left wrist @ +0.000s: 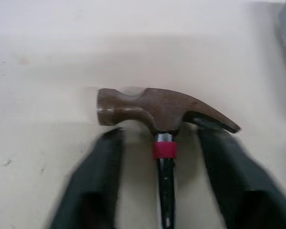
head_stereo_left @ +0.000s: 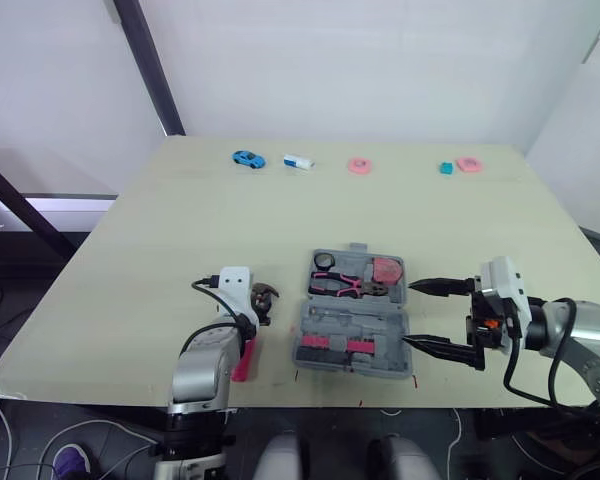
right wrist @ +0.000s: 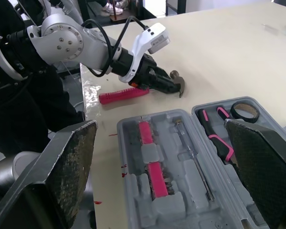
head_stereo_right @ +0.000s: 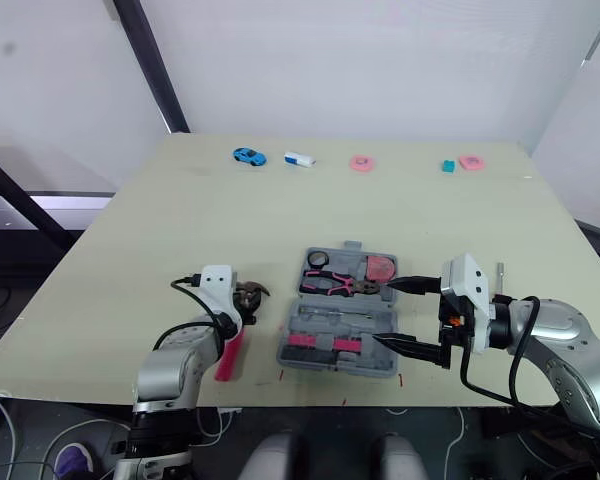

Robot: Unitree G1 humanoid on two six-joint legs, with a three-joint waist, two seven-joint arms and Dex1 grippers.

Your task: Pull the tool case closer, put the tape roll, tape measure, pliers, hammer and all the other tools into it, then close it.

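Left gripper straddles the hammer neck unclamped, right gripper gapes beside the tool case: a grip this near the head risks the handle swinging loose.

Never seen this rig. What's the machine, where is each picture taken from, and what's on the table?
A humanoid robot with two arms, each ending in a two-fingered gripper. Two pictures come from its head, looking down on the table; two from cameras on its wrists. The left gripper is open, straddling the hammer just under its head. The right gripper is open by the open tool case, which holds pliers and a tape roll. Nothing is gripped yet. A blue toy car and other small things lie along the far edge.
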